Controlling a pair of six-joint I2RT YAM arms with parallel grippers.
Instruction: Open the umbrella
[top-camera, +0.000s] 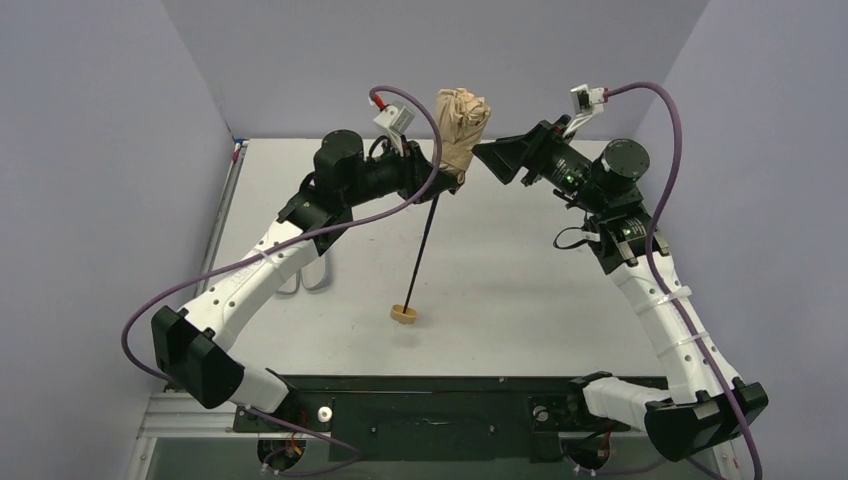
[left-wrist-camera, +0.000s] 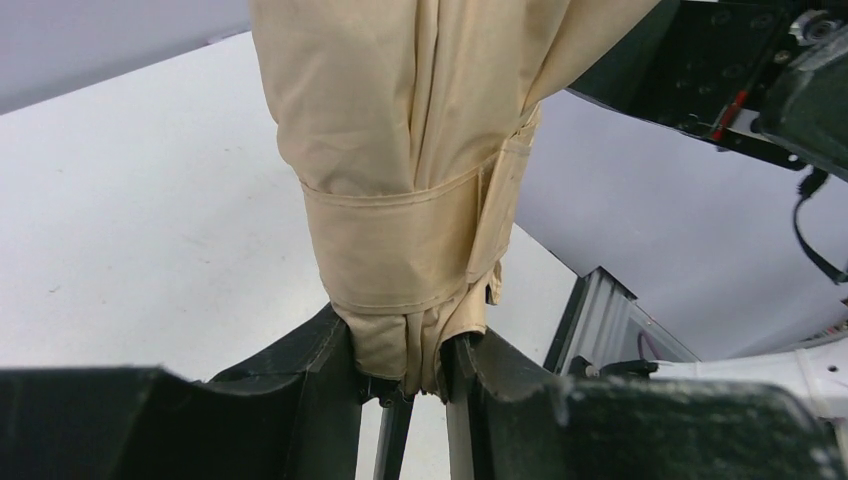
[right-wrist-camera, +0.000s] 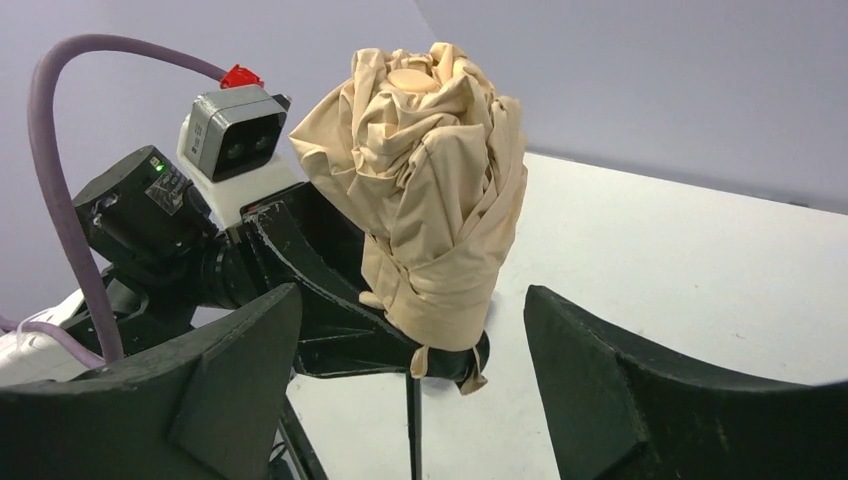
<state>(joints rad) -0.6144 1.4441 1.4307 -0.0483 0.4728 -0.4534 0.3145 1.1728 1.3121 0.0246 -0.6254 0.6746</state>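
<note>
Left claw (left-wrist-camera: 410, 372) is clenched on the folded umbrella's (top-camera: 461, 122) lower end; right claw (top-camera: 492, 160) is held spread beside it, grasping nothing. Its knob (top-camera: 405, 315) is hung near the worktop (top-camera: 520, 285).

The umbrella canopy (top-camera: 460, 125) stands directly above the left gripper (top-camera: 445, 177), pinched at its base. Below the gripper, the shaft (top-camera: 425, 245) descends to the handle (top-camera: 405, 315) over the table (top-camera: 540, 290). The right gripper (top-camera: 497, 158) sits just right of the canopy, apart.
</note>
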